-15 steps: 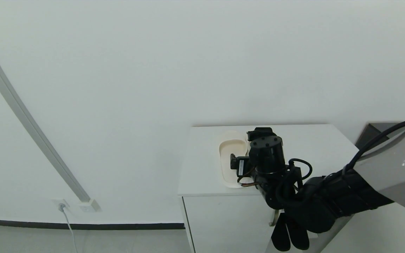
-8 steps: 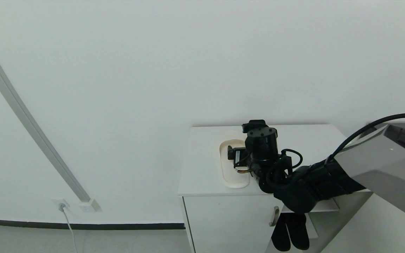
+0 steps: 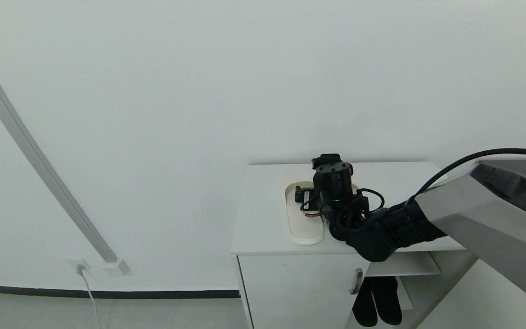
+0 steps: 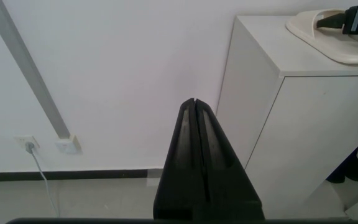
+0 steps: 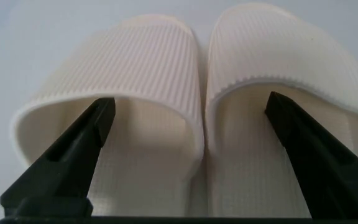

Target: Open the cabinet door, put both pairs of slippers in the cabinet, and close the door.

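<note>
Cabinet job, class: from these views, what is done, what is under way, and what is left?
Done: the white cabinet stands open, and the black pair of slippers lies on its lower shelf. In hand: the open right gripper straddles the cream ribbed pair of slippers on the cabinet top, not yet gripping. Left: grasp that pair, shelve it, then shut the cabinet.

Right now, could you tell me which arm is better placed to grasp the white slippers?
Right: the right hand is open astride the white slippers; the left hand is shut beside the cabinet.
</note>
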